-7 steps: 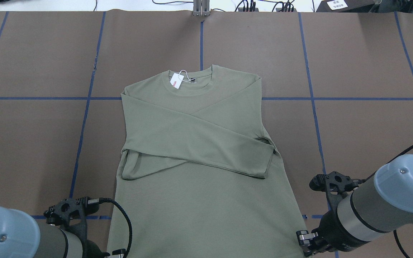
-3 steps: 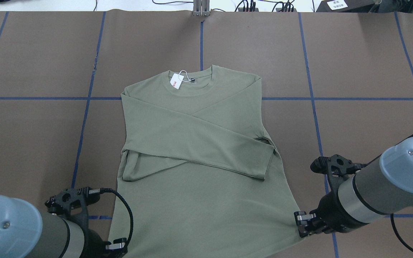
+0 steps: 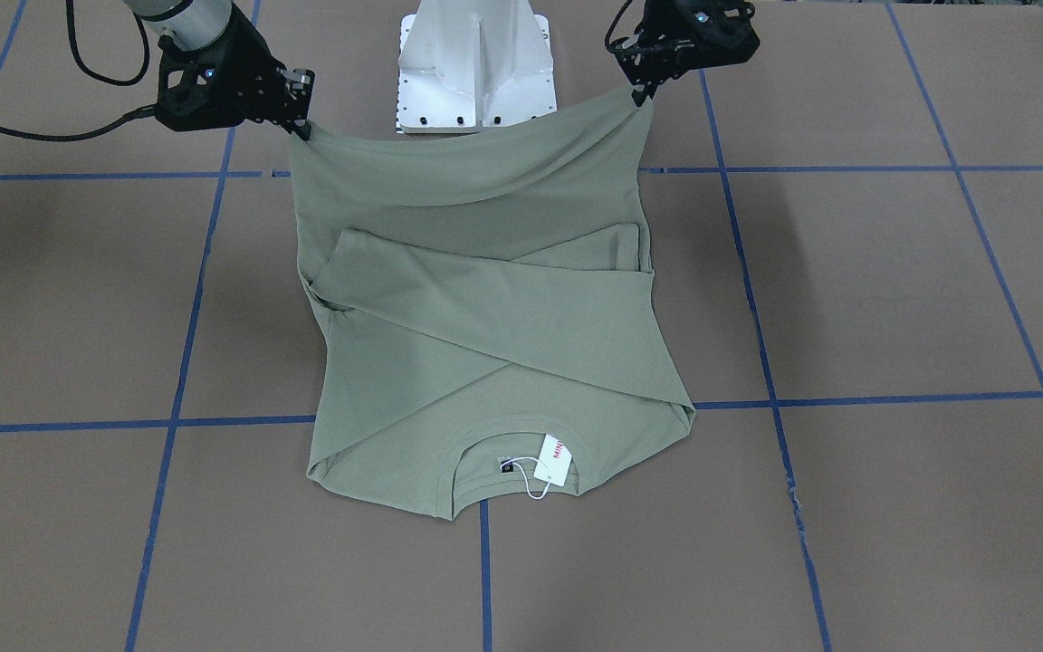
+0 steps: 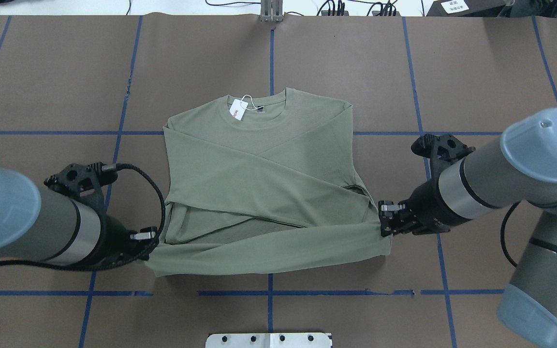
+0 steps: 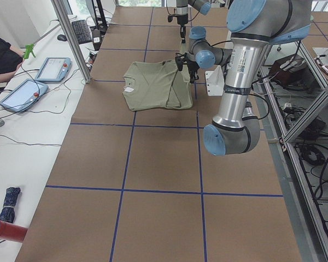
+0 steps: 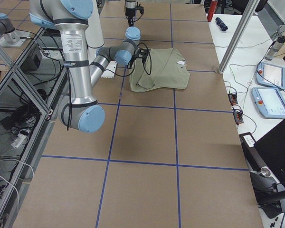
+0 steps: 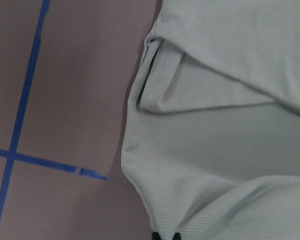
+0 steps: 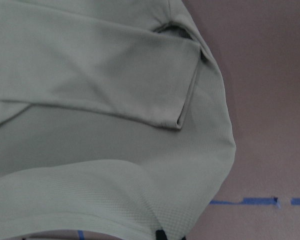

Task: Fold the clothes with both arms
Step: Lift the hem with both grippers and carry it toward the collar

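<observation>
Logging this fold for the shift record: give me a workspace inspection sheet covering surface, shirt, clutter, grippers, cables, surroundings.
Surface: brown paper table, blue tape grid.
Job's things: green long-sleeved shirt, sleeves crossed, hem raised and sagging between the arms; hang tag at collar.
Clutter: nothing seen.
Grippers: left gripper and right gripper, each shut on a hem corner.
Cables: black cable loops at left wrist.
Surroundings: white base pedestal; control pendants on side bench.
</observation>
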`<state>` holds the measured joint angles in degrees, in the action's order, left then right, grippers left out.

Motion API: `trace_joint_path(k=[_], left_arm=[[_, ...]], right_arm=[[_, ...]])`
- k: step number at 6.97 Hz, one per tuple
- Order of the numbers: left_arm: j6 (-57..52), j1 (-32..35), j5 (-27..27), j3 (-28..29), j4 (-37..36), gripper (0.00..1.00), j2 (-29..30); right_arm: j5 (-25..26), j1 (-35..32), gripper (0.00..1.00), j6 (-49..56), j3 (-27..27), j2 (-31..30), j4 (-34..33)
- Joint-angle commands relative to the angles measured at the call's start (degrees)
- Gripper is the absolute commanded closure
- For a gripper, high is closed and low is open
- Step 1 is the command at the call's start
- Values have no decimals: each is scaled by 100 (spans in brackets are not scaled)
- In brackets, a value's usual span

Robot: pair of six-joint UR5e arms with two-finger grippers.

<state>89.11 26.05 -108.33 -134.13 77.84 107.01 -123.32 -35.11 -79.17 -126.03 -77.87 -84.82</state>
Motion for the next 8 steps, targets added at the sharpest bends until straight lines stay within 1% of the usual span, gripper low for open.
trace_joint_path(k=[1,2,3,4,6,7,8], left_arm=[[-357,601,23,910,38,100,477],[-577,777,23,1124,47,100,601],[-631,1040,23,1352,282,100,741],[-632,1173,23,1807,676,100,777],[-641,1550,23,3045,1704,100,1092],[-823,1596,49,3668,2222,100,1172],[-860,1666,49,4144,2732,100,1173]], right_arm=[[54,-626,100,339,647,587,18],[54,-820,100,480,945,815,18],[54,-935,100,517,1392,1113,18],[63,-979,100,630,1762,1299,18],[63,-1102,100,701,2387,1598,18],[63,-1190,100,710,2868,1835,26],[63,-1199,100,710,3317,1985,314]])
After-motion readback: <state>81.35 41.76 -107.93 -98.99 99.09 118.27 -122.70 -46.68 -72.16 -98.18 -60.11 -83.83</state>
